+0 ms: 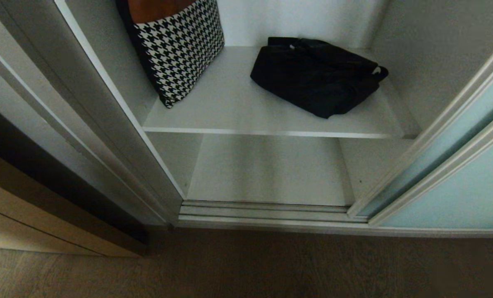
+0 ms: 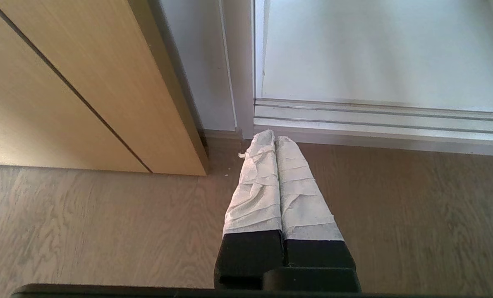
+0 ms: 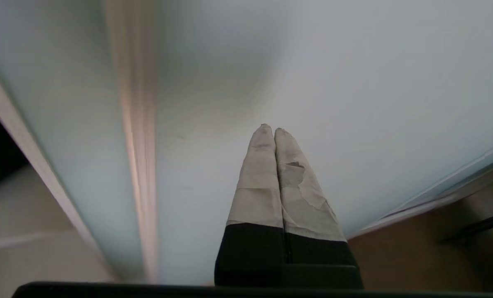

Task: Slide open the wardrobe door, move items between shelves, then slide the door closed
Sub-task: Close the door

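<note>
Two grippers, right gripper (image 3: pixel 270 131) and left gripper (image 2: pixel 274 138), both pressed together, empty. Risk: right fingers skidding off the smooth sliding wardrobe door (image 3: pixel 354 103); black bundle (image 1: pixel 317 74) at shelf (image 1: pixel 271 133) right rear untouched.

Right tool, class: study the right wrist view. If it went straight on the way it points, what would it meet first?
Most likely the frosted glass door, which fills the view ahead of the shut right tool. How near it is cannot be judged.
</note>
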Controlling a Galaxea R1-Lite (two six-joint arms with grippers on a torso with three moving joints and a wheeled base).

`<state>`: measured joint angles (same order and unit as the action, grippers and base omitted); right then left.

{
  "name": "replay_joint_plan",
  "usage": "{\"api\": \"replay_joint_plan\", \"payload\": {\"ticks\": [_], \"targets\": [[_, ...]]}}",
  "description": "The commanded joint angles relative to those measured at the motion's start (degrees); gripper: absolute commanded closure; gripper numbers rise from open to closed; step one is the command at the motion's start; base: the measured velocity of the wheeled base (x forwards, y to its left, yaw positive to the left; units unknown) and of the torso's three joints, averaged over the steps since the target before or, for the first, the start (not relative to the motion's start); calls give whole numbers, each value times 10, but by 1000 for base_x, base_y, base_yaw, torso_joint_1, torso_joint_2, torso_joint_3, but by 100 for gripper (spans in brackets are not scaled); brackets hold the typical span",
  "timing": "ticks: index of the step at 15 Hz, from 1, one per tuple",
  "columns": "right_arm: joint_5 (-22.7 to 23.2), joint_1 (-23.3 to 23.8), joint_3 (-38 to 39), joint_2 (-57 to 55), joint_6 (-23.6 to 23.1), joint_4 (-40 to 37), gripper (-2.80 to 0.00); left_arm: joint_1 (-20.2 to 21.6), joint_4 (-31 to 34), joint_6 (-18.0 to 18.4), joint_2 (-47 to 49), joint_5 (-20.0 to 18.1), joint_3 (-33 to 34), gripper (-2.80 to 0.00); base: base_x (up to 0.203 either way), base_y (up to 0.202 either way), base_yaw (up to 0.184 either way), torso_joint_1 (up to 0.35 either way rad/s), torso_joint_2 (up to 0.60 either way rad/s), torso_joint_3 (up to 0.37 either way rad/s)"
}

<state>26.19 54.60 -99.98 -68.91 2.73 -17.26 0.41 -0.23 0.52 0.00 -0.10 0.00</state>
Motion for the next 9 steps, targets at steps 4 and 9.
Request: {"api": "replay_joint_plan", "payload": {"ticks": [4,9], "targets": [[-3,-59,-6,-18,85,-1,0,0,0,0,1,0,0,0,0,0,0,0,0,0],[-5,-112,-7,-29,127,1,0,0,0,0,1,0,0,0,0,0,0,0,0,0]]}}
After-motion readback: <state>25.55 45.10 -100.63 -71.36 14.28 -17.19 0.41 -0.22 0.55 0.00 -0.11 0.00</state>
